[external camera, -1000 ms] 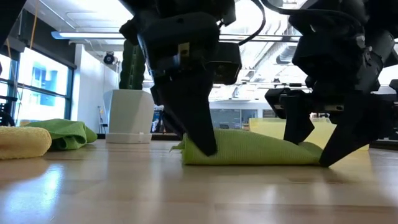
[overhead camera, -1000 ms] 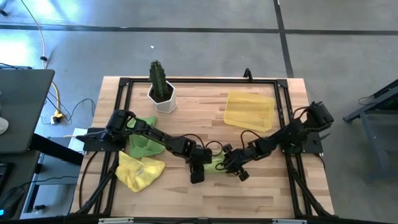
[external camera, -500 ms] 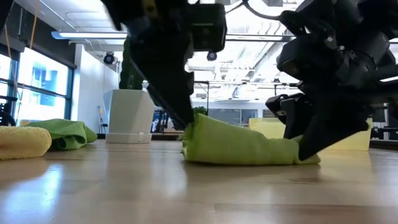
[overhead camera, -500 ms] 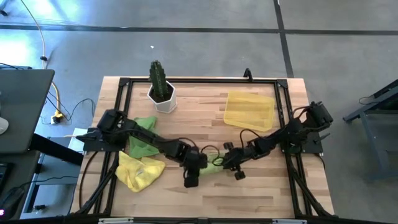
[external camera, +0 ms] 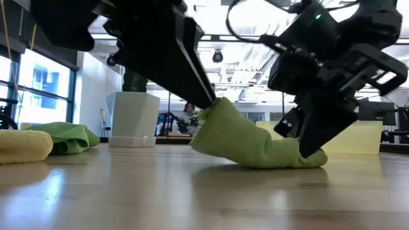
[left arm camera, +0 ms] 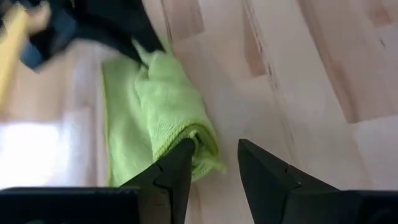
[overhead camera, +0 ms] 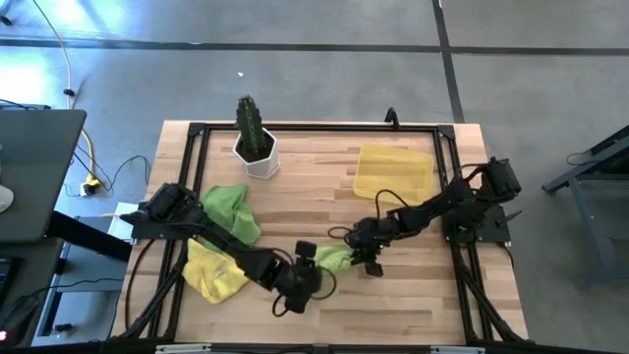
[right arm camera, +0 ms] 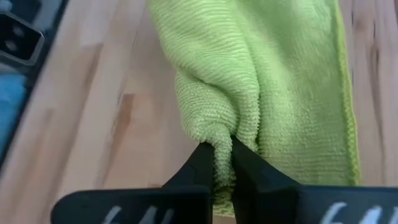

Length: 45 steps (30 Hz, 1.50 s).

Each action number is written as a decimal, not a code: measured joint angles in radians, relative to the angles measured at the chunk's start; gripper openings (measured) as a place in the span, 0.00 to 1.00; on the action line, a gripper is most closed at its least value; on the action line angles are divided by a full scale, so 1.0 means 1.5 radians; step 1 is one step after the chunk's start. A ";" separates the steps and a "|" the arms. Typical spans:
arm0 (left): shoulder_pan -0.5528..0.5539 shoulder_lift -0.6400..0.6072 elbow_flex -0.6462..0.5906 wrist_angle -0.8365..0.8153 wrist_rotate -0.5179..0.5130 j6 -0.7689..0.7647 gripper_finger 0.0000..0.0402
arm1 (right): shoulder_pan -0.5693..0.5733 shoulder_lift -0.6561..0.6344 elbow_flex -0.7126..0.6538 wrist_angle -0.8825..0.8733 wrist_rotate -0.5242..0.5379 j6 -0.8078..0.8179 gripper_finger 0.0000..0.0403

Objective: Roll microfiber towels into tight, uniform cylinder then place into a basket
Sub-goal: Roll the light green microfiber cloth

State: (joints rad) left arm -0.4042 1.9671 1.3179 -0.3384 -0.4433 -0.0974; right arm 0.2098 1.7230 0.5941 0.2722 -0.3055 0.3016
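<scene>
A lime green towel (overhead camera: 332,259) lies rolled at the table's middle near edge. Its right end rests on the wood and its left end (external camera: 220,112) is raised. My left gripper (overhead camera: 308,262) stands open at that raised end. My right gripper (overhead camera: 360,258) is shut on the other end. A second green towel (overhead camera: 232,210) and a yellow towel (overhead camera: 210,275) lie crumpled at the left. The yellow basket (overhead camera: 395,175) stands at the far right. My left gripper touches the roll's left end (left arm camera: 204,144) with the tip of one finger (left arm camera: 181,163); the other finger stands apart over bare wood. The fingers slant down from the table's near left. That end leans against the finger, raised off the table. My right gripper pinches a fold of cloth at the roll's right end (right arm camera: 219,138) between its two fingers. The fingers slant down from the table's right, along the roll. That end (external camera: 310,158) stays on the table.
A white pot with a cactus (overhead camera: 256,146) stands at the far left. A black frame (overhead camera: 324,128) runs round the tabletop. Bare wood (overhead camera: 393,305) lies between the roll and the near edge.
My right gripper has rolled about its axis and shut on the roll's right end. My left gripper has gone toward the near left edge and up, turning over. The roll's left end has lifted off the table; its right end has stayed down.
</scene>
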 joint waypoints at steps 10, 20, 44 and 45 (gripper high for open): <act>-0.015 0.028 0.001 -0.002 -0.071 0.036 0.30 | -0.041 0.000 -0.001 -0.002 -0.077 0.098 0.01; 0.021 0.089 0.001 0.004 -0.158 0.080 0.30 | -0.040 0.000 -0.001 0.002 -0.077 0.114 0.01; 0.099 0.093 0.066 -0.110 0.115 -0.033 0.45 | -0.038 -0.001 0.000 0.005 -0.071 0.112 0.04; 0.104 0.098 0.066 -0.103 0.139 -0.037 0.46 | -0.038 -0.001 0.000 0.005 -0.071 0.109 0.04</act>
State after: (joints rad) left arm -0.2485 2.1143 1.4172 -0.4925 -0.2354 -0.1531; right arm 0.1532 1.7222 0.5938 0.2802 -0.4119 0.4658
